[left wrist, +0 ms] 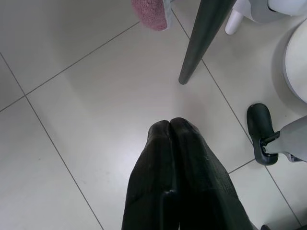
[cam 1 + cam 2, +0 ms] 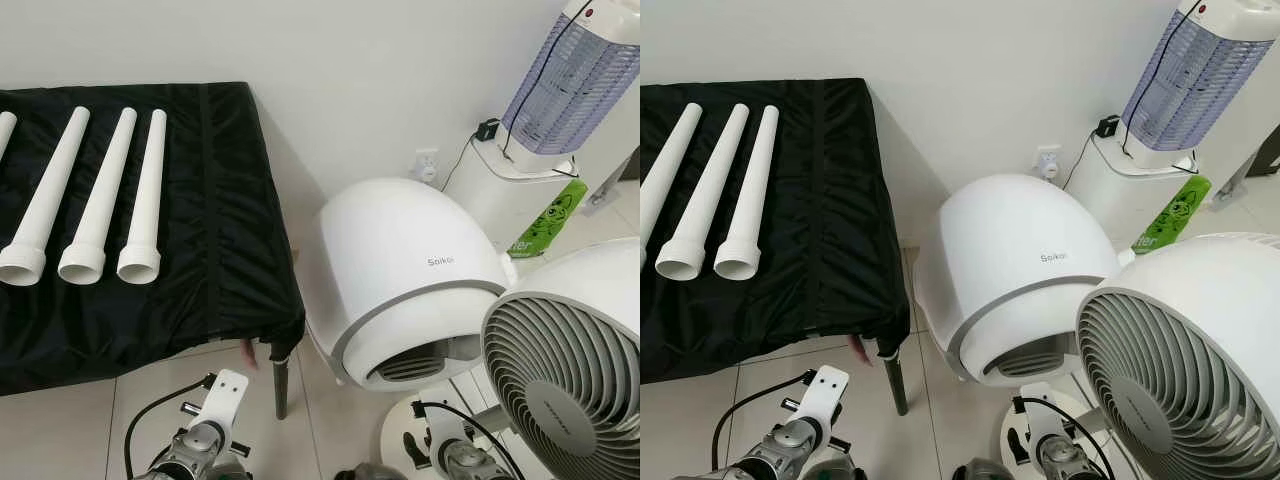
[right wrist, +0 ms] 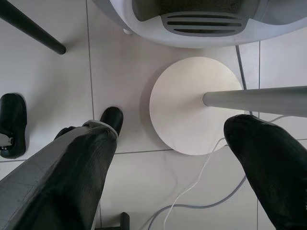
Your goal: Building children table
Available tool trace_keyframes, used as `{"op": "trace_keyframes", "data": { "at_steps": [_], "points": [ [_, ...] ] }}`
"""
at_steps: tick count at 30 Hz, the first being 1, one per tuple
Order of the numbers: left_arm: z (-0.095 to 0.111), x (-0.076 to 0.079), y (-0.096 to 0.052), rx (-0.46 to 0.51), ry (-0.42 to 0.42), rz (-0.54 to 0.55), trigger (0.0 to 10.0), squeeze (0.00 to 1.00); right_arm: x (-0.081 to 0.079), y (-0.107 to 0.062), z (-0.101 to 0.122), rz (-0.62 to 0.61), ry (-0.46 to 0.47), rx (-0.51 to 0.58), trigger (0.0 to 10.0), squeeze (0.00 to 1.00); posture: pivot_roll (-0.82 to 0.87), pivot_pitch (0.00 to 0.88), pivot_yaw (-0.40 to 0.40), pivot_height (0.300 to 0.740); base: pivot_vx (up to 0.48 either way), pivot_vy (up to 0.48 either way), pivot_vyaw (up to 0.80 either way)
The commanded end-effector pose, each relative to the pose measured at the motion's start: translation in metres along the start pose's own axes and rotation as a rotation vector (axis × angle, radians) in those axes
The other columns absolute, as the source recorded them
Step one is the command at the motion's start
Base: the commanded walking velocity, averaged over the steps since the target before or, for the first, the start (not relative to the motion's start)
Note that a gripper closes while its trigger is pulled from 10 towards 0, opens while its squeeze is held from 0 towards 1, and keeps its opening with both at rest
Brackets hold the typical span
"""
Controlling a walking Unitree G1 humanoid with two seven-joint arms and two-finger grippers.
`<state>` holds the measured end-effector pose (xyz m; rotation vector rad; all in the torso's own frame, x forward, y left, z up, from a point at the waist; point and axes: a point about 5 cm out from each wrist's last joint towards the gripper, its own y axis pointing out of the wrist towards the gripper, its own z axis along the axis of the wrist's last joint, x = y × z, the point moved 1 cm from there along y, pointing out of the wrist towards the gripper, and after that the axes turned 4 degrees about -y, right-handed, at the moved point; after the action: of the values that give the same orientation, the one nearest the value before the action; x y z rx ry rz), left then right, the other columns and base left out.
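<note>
Pale glossy floor tiles (image 1: pixel 96 96) run under a table draped in crinkled black cloth (image 2: pixel 200 250). On the cloth lie white tapered plastic table legs (image 2: pixel 100 200), smooth hollow tubes with flared ends: three whole ones side by side and the tip of a fourth at the view's edge. Beside the table stand a rounded white domed appliance (image 2: pixel 400 250) and a ribbed white fan (image 2: pixel 565 370). The left gripper (image 1: pixel 170 122) hangs above the tiles, fingers pressed together, empty. The right gripper (image 3: pixel 170 132) hangs wide apart over the fan's round base (image 3: pixel 192 103), holding nothing.
</note>
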<state>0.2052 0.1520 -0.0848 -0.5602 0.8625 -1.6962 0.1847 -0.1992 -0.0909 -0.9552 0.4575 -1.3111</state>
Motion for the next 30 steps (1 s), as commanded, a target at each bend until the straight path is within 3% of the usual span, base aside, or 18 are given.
{"op": "trace_keyframes", "data": {
  "at_steps": [1, 12, 30],
  "points": [
    [0.001, 0.006, -0.002, 0.068, -0.048, -0.068, 10.0, 0.0, -0.004, -0.003, -0.006, 0.065, 0.037, 0.044, 10.0, 0.0, -0.02, 0.0, -0.019, 0.74, 0.0, 0.0, 0.0],
    [0.011, 0.007, 0.0, 0.098, -0.037, -0.082, 10.0, 0.0, -0.001, -0.002, -0.001, 0.07, 0.017, 0.053, 10.0, 0.0, -0.03, 0.0, -0.024, 0.74, 0.0, 0.0, 0.0],
    [0.005, 0.011, -0.001, 0.083, -0.047, -0.087, 10.0, 0.0, 0.001, -0.005, -0.012, 0.048, 0.042, 0.027, 10.0, 0.0, -0.04, 0.001, -0.013, 0.74, 0.0, 0.0, 0.0]
  ]
}}
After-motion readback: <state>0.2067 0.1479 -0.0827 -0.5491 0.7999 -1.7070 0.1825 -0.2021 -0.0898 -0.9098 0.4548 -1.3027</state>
